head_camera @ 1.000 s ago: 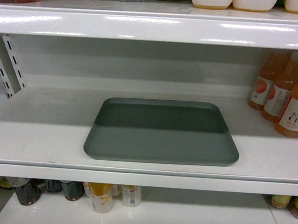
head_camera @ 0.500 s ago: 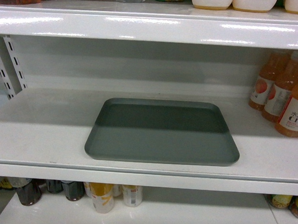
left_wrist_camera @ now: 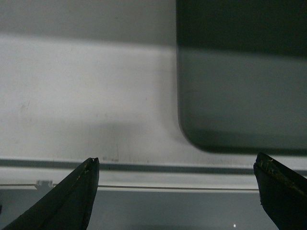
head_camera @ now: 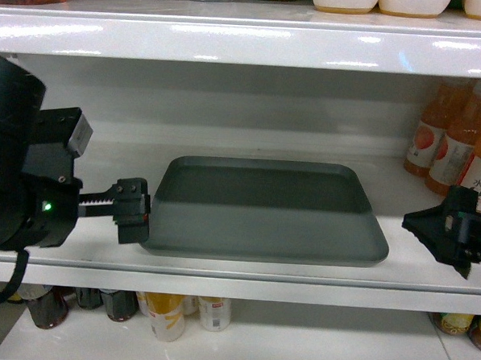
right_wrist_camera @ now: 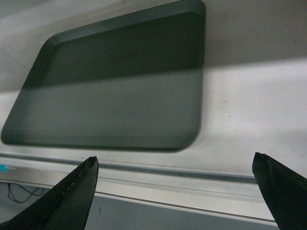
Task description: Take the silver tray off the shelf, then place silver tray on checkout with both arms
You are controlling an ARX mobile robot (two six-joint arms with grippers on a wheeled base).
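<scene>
While both arms hung at the near edge of the shelf [head_camera: 76,236], neither held anything. The left gripper [head_camera: 132,211] had its jaws spread wide, sitting just beside the near left corner of the dark grey-green tray [head_camera: 263,213]; whether it touched the rim could not be told. The right gripper [head_camera: 451,237] was likewise spread wide, a little apart from the tray's right edge. The tray lay flat on the shelf between them, its far half in shadow. Orange drink bottles [head_camera: 461,135] stood at the far right.
</scene>
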